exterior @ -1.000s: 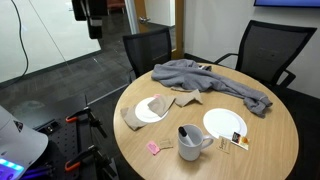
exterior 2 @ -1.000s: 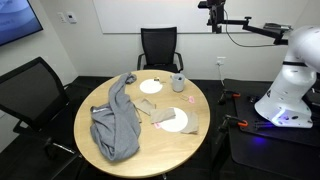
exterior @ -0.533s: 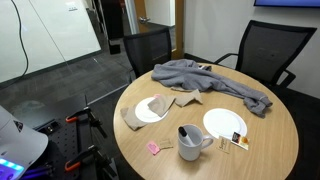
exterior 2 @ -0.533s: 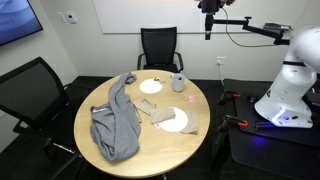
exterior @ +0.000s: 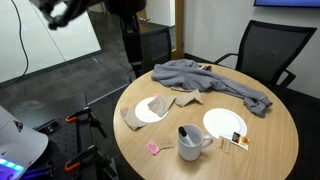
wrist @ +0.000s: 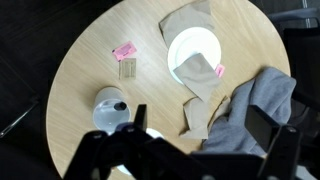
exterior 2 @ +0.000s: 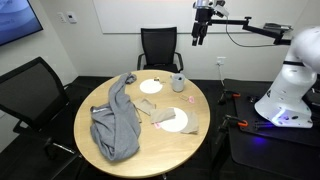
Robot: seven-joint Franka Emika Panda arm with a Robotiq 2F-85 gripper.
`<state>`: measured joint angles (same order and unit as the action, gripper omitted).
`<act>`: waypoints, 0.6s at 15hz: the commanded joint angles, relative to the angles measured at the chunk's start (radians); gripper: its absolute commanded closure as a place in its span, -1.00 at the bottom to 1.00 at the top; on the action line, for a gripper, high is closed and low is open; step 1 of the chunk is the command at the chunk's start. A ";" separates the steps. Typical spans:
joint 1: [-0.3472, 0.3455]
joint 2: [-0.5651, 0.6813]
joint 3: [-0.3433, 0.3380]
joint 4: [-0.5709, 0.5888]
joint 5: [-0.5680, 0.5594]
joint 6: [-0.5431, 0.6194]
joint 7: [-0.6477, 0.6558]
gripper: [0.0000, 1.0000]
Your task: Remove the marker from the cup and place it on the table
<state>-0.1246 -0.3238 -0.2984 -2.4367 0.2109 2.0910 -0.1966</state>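
Standing near the front edge of the table [exterior: 268, 140], the grey cup [exterior: 190, 143] holds the dark marker [exterior: 184, 131], with a pink packet [exterior: 154, 148] just beside it. A white plate [exterior: 224, 123] lies toward the right edge. Another plate [exterior: 152, 109], with a tan napkin [exterior: 133, 119], sits toward the left. A grey cloth [exterior: 212, 82] sprawls along the far edge. High up, the gripper [exterior 2: 197, 40] hangs, its jaws spread in the wrist view.

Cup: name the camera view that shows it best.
In an exterior view the cup stands near and side-on, handle showing. In an exterior view farther off the cup is tiny. The wrist view shows only its top from above.
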 commanded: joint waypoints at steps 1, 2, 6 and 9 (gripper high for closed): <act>-0.027 0.047 0.019 -0.010 0.051 0.096 0.078 -1.00; -0.029 0.060 0.018 -0.010 0.060 0.116 0.093 -1.00; -0.036 0.116 0.014 -0.012 0.112 0.196 0.125 -1.00; -0.041 0.157 0.015 -0.015 0.159 0.253 0.142 -1.00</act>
<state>-0.1486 -0.1986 -0.2982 -2.4467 0.3241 2.2880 -0.0852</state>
